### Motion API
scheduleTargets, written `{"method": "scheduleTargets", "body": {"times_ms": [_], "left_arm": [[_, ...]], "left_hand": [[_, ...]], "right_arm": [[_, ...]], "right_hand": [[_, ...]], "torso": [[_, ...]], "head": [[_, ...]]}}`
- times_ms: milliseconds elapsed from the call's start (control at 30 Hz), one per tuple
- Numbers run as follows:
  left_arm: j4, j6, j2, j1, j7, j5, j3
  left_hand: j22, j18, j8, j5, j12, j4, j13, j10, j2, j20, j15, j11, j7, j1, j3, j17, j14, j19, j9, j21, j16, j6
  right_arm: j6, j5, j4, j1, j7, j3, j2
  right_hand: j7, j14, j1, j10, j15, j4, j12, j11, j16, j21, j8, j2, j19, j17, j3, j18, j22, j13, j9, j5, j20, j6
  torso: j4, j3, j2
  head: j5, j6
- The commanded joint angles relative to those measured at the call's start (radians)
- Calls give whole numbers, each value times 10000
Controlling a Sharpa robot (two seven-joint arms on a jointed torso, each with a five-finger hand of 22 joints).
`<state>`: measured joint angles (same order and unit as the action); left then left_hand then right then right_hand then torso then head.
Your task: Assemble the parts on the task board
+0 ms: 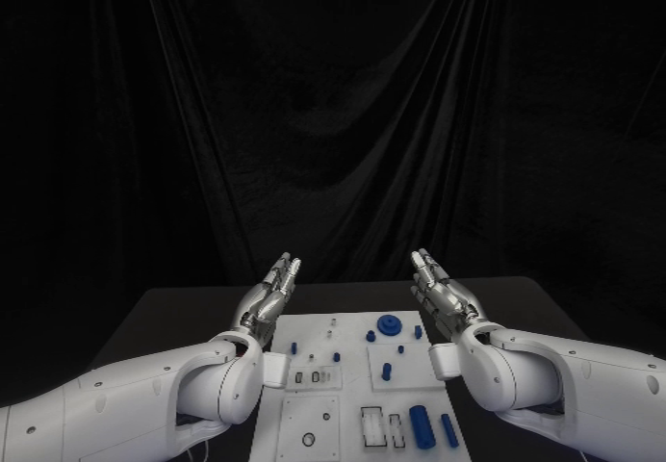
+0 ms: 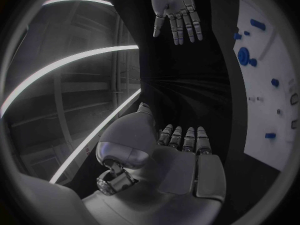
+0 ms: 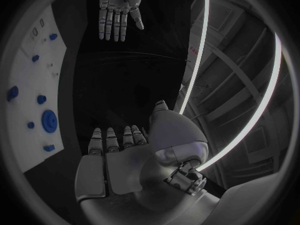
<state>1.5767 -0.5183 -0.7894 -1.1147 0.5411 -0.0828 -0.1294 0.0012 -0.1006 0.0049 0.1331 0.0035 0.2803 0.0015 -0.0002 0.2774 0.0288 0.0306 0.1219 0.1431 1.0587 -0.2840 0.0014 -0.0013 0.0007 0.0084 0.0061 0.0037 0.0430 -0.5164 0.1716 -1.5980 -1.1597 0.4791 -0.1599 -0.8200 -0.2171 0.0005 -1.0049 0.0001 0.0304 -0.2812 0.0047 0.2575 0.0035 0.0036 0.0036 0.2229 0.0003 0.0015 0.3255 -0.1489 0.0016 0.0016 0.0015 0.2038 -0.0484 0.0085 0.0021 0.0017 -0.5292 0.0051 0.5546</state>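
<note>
Both hands are raised above the table, holding nothing: left hand and right hand have straight fingers, palms facing each other. Between them lies the board with blue parts.

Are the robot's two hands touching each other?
Apart. In the head view the left hand and right hand stand raised above the task board with a wide dark gap between them.

Parts on task board
</note>
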Motion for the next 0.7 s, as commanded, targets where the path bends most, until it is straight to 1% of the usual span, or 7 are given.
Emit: {"method": "scheduleTargets", "body": {"times_ms": [33,67,167,233,467,500,700], "left_arm": [[67,2507,-14,-207,834,-953,-236],[76,2785,-19,-256,899,-1051,-321],[94,3348,-29,-356,1032,-1250,-492],[106,3742,-36,-426,1125,-1390,-612],[127,4399,-48,-542,1281,-1622,-812],[-529,5780,-407,-534,1979,661,-814],[-434,5663,-628,-534,2092,714,-813]], "left_hand": [[-12,-128,78,58,-35,117,-15,2,94,-813,-403,-177,-162,622,-109,-14,13,-7,44,-61,-37,243],[-12,-143,87,46,-35,117,-15,2,103,-921,-481,-217,-153,636,-102,-14,13,-7,52,-61,-37,294],[-12,-329,109,125,-35,115,-15,2,108,-1249,-614,-560,-244,816,-48,-14,13,-7,74,-61,-37,473],[-12,-386,124,170,-35,117,-15,4,115,-1343,-659,-709,-361,874,-18,-14,13,-7,88,-61,-37,576],[-12,-439,192,233,-2,127,19,110,144,-1572,-854,-1131,-957,933,93,-14,13,-7,144,-61,-37,1021],[-6,-445,205,244,8,130,29,145,149,-1597,-873,-1195,-1027,931,120,-14,13,0,153,-54,-37,1092],[283,-507,586,712,697,116,337,1521,125,-2133,-1344,-1968,-1592,1197,335,234,737,669,325,423,374,2355]], "right_arm": [[2456,1605,-110,-268,-730,-274,-107],[2708,1773,-130,-337,-791,-370,-133],[3209,2107,-171,-475,-913,-560,-185],[3550,2334,-199,-568,-996,-689,-220],[4024,2650,-237,-698,-1112,-869,-270],[5545,1041,-119,-701,-702,-870,-821],[5857,1013,-111,-703,-834,-870,-999]], "right_hand": [[435,-5,-610,-1,690,-91,-47,-432,-35,-36,25,13,-3,-15,125,-250,-16,-16,45,123,-356,154],[1087,-5,-772,-1,99,-85,-47,-1093,-35,-36,133,4,-3,-15,60,-261,-16,-16,125,187,-696,515],[1342,-5,-964,-1,-92,-72,-47,-1367,-35,-36,194,-30,-3,-15,3,-277,-16,-16,148,205,-920,654],[1673,-5,-1136,22,-224,-84,9,-1772,-35,-34,256,-34,-1,-15,-33,-297,-15,15,172,237,-1084,781],[1858,-5,-1171,77,-727,-99,224,-2032,-35,122,367,24,196,-15,10,-312,100,80,204,201,-1444,971],[1859,-5,-1171,77,-728,-99,225,-2033,-35,122,367,24,197,-15,11,-312,100,80,205,201,-1445,972],[2327,251,-1358,430,-1351,-84,1253,-2909,188,460,901,32,771,115,78,-328,272,281,374,246,-1895,1874]], "torso": [[2,1,2],[2,1,2],[2,1,2],[2,1,2],[2,1,2],[99,-87,-220],[242,-142,-309]], "head": [[-3,1],[-3,1],[-3,1],[-3,1],[-3,1],[-125,740],[-130,958]]}}
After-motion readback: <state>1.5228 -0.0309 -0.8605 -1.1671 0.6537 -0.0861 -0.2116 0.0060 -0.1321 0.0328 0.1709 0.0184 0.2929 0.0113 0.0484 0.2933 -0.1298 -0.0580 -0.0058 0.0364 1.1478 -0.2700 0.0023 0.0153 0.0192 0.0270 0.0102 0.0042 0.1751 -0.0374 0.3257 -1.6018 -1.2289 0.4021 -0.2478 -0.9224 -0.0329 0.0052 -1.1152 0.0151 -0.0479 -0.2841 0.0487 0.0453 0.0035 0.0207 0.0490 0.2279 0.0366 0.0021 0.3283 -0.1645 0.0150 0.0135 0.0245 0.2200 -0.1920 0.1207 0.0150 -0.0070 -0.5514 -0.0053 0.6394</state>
